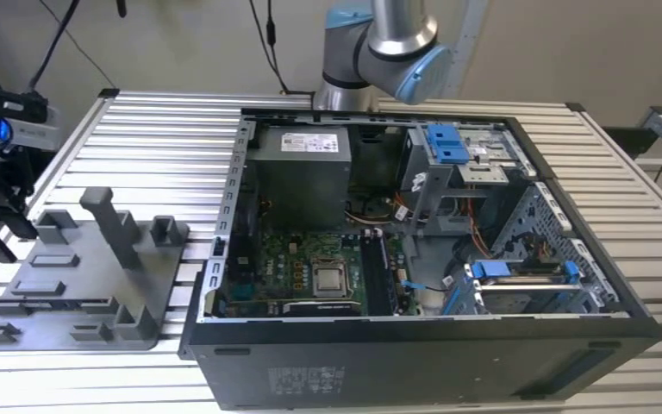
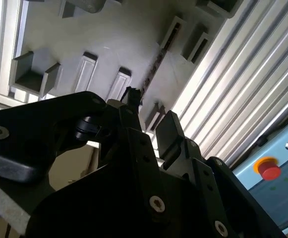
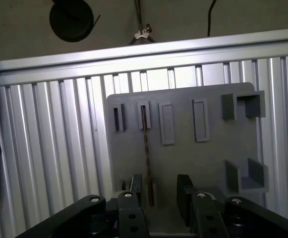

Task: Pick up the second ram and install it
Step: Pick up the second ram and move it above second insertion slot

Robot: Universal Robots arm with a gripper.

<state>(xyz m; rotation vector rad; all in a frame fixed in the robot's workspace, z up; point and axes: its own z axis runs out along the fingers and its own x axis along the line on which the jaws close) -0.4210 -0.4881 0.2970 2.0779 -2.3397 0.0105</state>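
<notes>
Standing on edge in a narrow slot of the grey plastic tray (image 3: 208, 163), the second ram (image 3: 146, 148) appears in both wrist views as a thin dark strip with a gold-speckled edge. The gripper (image 3: 159, 191) hangs above, blocky black fingers (image 3: 184, 191) partly open, the strip seen between them. The matte tray lies on the ribbed metal table (image 1: 147, 129), at the exterior view's left of the open black computer case (image 1: 423, 362).
</notes>
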